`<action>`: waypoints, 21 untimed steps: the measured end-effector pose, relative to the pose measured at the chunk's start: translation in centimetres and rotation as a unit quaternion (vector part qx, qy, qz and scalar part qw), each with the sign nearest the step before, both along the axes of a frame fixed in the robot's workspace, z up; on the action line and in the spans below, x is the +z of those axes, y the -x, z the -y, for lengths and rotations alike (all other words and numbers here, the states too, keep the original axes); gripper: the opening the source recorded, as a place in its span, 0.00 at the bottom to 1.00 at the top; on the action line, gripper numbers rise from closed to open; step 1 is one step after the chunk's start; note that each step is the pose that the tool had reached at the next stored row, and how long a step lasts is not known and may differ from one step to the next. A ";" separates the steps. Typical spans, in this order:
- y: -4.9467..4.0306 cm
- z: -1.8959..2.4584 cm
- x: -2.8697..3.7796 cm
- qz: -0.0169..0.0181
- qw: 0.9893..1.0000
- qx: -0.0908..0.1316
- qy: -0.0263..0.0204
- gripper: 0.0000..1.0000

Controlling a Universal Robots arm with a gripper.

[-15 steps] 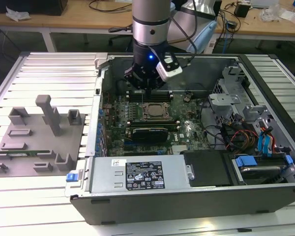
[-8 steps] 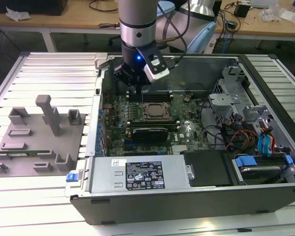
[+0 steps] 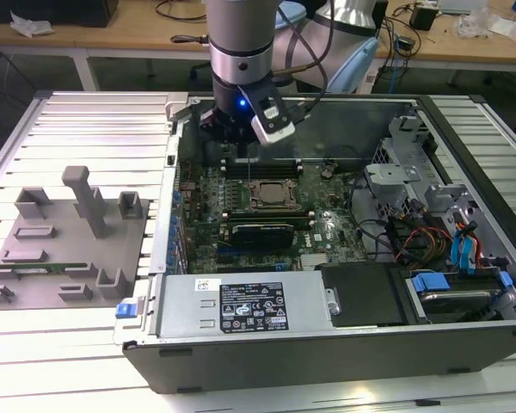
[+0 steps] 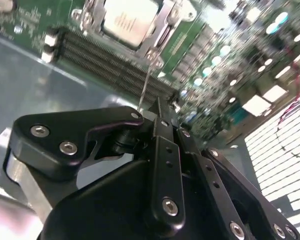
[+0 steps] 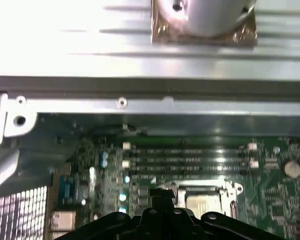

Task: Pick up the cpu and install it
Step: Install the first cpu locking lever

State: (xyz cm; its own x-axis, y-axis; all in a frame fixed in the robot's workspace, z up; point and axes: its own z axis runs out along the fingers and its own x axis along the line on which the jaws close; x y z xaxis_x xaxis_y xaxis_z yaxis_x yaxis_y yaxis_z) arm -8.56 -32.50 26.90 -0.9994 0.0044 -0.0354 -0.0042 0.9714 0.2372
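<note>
Notes cpu [image 4: 124,20] seated in socket [image 4: 165,21], upper centre of the second wrist view.
Records hand [image 4: 157,106] clenched at mid frame, on nothing. Judges cpu light, stiff, smooth-topped and fragile underneath; advises grip by opposite edges only, kept level.

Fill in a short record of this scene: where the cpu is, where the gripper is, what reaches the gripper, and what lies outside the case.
cpu: silver top showing, lying inside the socket
socket: on the motherboard, next to the memory slots
gripper: inside the case, over the memory slots, empty of the cpu
rod: thin, metal, running from the socket's edge to the gripper's tip
tray: grey, outside the case at the exterior view's left
case: open, lying flat
</note>
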 end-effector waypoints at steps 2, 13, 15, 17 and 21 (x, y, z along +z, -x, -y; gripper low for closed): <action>0.00 0.00 -0.04 0.000 1.000 0.000 -0.013 0.11; 0.00 0.00 -1.18 0.000 1.000 0.000 -0.013 0.11; -0.01 0.00 -1.33 0.000 1.000 0.000 -0.013 0.11; -0.16 0.00 -1.39 -0.001 1.000 0.000 -0.013 0.11; -1.31 0.01 -1.49 -0.010 1.000 0.000 -0.013 0.11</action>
State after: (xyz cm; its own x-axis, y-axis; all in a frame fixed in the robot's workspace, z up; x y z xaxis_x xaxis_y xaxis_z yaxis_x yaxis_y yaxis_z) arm -7.25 -32.50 25.41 -0.9999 0.0053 -0.0153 0.0011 0.9647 0.2633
